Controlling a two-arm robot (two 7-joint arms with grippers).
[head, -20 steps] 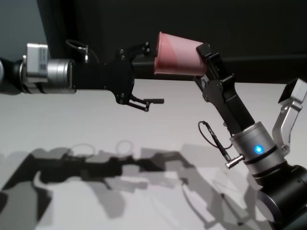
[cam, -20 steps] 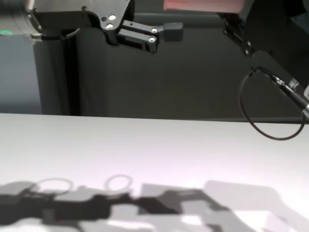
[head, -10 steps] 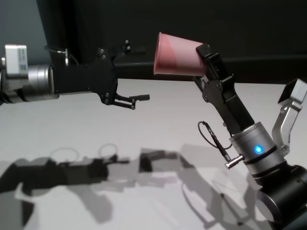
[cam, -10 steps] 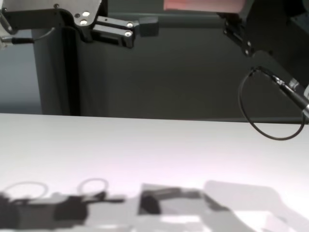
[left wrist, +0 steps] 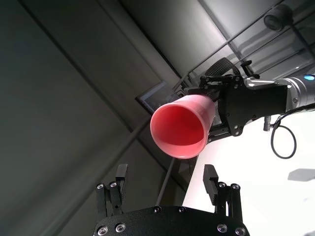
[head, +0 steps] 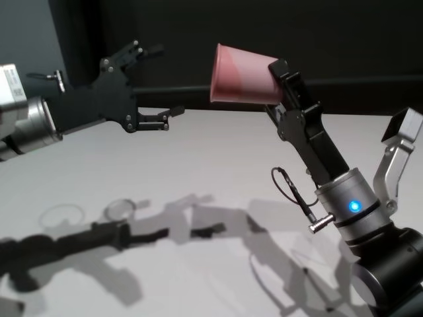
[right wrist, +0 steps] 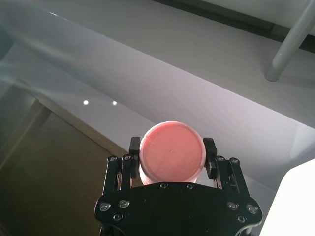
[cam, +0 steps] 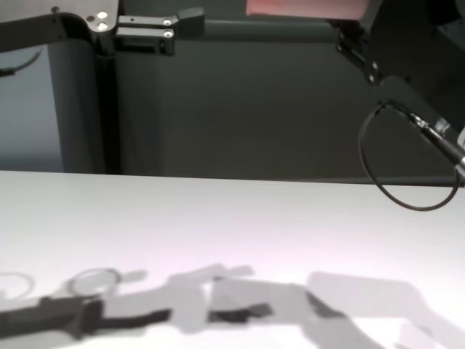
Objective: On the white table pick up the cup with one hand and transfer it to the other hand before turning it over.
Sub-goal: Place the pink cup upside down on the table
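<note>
The salmon-pink cup (head: 239,74) is held high above the white table (head: 198,178), lying sideways with its mouth toward my left arm. My right gripper (head: 272,79) is shut on the cup's narrow base. In the right wrist view the flat base (right wrist: 171,156) sits between the fingers (right wrist: 209,149). My left gripper (head: 160,80) is open and empty, well to the left of the cup and apart from it. In the left wrist view the cup's open mouth (left wrist: 178,127) faces my left gripper (left wrist: 166,179). In the chest view only the cup's lower edge (cam: 305,7) shows.
A dark wall stands behind the table's far edge (cam: 232,178). A black cable loop (head: 287,188) hangs off my right forearm. Arm shadows lie on the table (cam: 182,305).
My left gripper has drawn back to the left, away from the cup, and tilted upward. My right gripper and the cup have stayed in place.
</note>
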